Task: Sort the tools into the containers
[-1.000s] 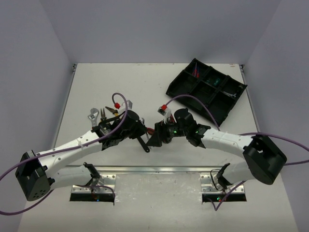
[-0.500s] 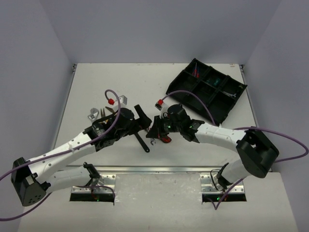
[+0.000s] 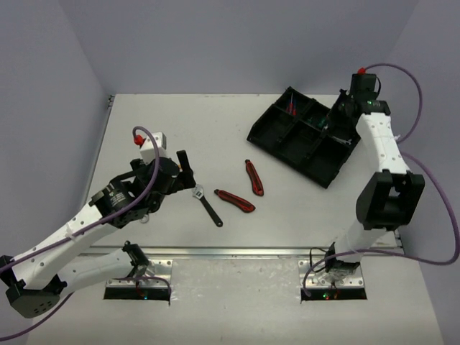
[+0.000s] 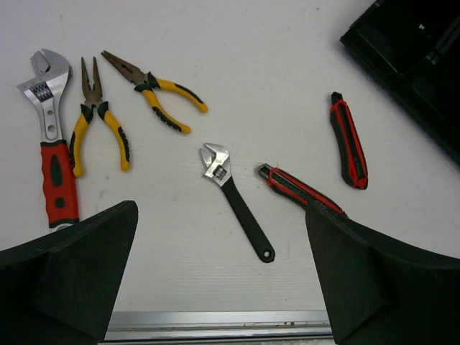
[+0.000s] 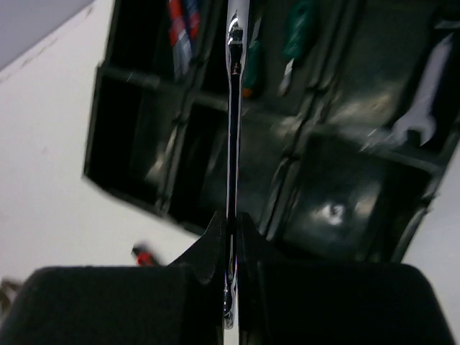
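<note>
Pale tabletop boxed in by grey walls. Right gripper [image 5: 230,233] out at the far right, pressed together on a slim silver wrench [image 5: 231,108], pinched near one end and held edge-on. Long axis straight ahead of the fingers, running across the black tray [image 5: 98,129] below, roughly above a divider wall; exact compartment beneath not clear. Another silver wrench [image 5: 420,93] already lying in a compartment at the tray's near right end. Probably the matching bin, so likely a short shift that way and a turn of the shaft into line with that compartment before release.

Left gripper [image 4: 219,215] spread wide and empty at the near left, above a black-handled adjustable wrench [image 4: 241,208] with its handle slanting to the near right. Utility knives [image 4: 348,140] further right, yellow pliers [image 4: 92,109] to the left. Plainly the nearer arm for all of these.
</note>
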